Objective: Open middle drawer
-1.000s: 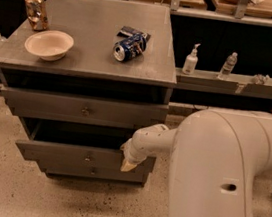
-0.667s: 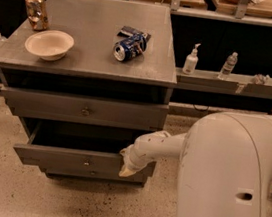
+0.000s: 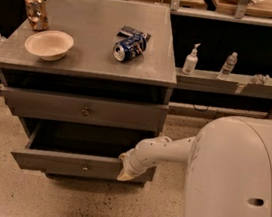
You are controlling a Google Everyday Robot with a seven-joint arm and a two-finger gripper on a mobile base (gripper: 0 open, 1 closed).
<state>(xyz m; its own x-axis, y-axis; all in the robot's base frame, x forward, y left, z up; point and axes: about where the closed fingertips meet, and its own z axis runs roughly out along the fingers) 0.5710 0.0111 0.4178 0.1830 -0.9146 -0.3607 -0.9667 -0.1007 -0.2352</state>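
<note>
The middle drawer is a wide grey drawer with a small round knob. It stands pulled partly out of the grey cabinet, and its dark inside shows above its front. My gripper is at the right end of this drawer's front, touching it, at the end of the white arm that reaches in from the right. The grey drawer above is closed and has its own knob.
On the cabinet top lie a cream bowl, a copper can and a tipped blue can. Bottles stand on a ledge at the right. My white body fills the lower right. Speckled floor lies in front.
The middle drawer has slid further out toward the front. My gripper has moved with it, staying at the right end of its front.
</note>
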